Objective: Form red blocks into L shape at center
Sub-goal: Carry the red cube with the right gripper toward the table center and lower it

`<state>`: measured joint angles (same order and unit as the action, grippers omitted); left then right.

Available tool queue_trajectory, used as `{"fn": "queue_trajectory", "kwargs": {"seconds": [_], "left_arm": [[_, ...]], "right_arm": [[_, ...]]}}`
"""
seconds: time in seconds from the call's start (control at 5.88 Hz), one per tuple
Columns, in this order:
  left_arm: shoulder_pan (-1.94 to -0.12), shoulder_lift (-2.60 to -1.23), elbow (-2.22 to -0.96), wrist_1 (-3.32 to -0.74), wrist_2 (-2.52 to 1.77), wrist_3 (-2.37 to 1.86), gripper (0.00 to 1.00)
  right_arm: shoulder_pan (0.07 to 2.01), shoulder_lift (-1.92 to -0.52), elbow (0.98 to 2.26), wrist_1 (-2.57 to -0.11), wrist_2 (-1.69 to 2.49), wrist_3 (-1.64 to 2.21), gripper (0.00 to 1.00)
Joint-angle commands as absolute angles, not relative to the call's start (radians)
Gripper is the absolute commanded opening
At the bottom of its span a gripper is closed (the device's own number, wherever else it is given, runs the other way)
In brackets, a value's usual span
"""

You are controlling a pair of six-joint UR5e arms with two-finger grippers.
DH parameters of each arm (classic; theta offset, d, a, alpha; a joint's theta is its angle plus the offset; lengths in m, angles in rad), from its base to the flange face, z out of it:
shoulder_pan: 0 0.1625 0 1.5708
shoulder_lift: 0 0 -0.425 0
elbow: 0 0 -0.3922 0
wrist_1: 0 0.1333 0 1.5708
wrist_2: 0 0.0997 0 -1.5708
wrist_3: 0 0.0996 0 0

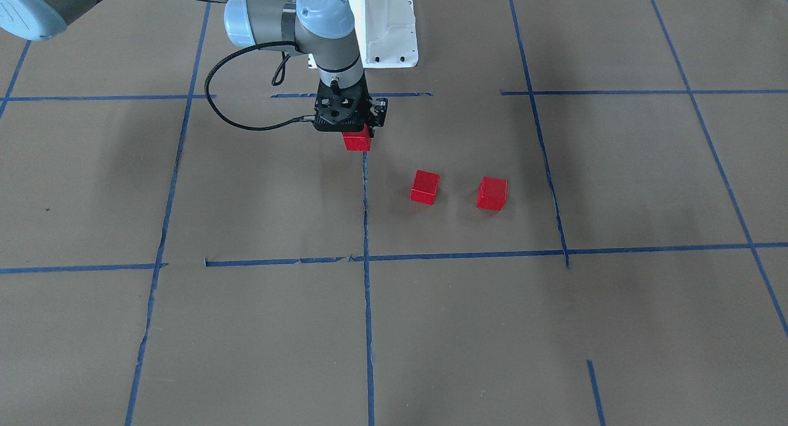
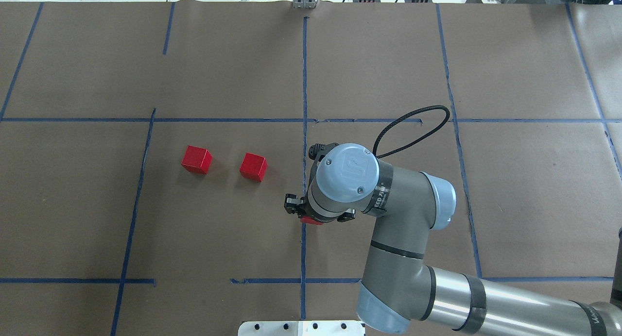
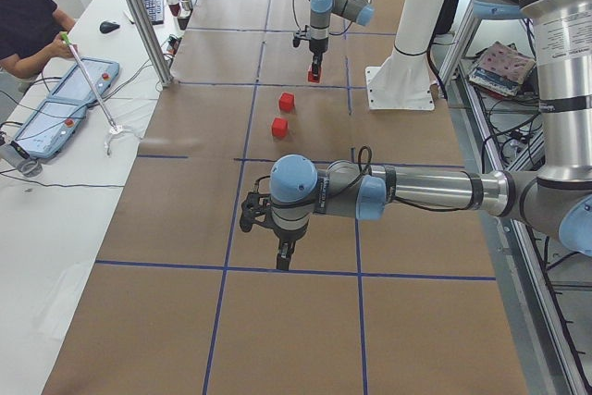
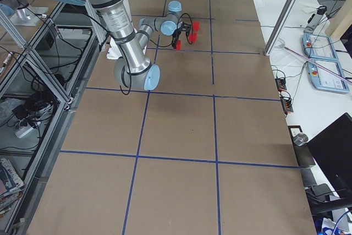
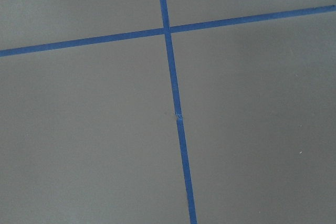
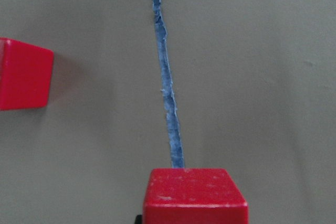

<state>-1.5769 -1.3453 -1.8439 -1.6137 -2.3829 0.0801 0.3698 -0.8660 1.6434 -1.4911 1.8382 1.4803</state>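
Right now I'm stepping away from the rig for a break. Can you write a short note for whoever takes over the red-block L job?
Right gripper: fingers shut on one red block, over the centre tape line, nearer the robot than the other two.
Left gripper: over bare paper far from the blocks; cannot tell if it is open or shut.
Loose red blocks: side by side on the robot's left of that line, apart, not touching.
Done: one block grasped.
Left: set it down and bring all three together into an L at centre.
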Motion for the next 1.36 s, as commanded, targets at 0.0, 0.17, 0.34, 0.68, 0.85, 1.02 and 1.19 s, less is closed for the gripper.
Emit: {"fn": "queue_trajectory", "kwargs": {"seconds": [0.0, 0.17, 0.34, 0.68, 0.85, 1.02, 1.19], "left_arm": [[-1.577, -1.345, -1.851, -1.614, -2.387, 0.080, 1.00], [-1.577, -1.345, -1.848, -1.612, -2.388, 0.080, 1.00], [-1.577, -1.344, -1.844, -1.612, -2.419, 0.081, 1.00], [-1.577, -1.338, -1.853, -1.612, -2.430, 0.080, 1.00], [-1.577, -1.338, -1.850, -1.612, -2.430, 0.080, 1.00], [-1.578, -1.338, -1.855, -1.612, -2.431, 0.080, 1.00], [-1.578, -1.336, -1.855, -1.612, -2.431, 0.080, 1.00]], "right_arm": [[0.368, -0.839, 1.585, -1.491, 1.838, 1.468, 0.01], [0.367, -0.839, 1.585, -1.491, 1.838, 1.460, 0.02], [0.361, -0.838, 1.583, -1.491, 1.838, 1.460, 0.02], [0.353, -0.833, 1.578, -1.491, 1.838, 1.457, 0.03], [0.353, -0.828, 1.577, -1.491, 1.838, 1.457, 0.03], [0.350, -0.830, 1.577, -1.493, 1.838, 1.457, 0.08], [0.350, -0.830, 1.572, -1.493, 1.838, 1.457, 0.31]]}}
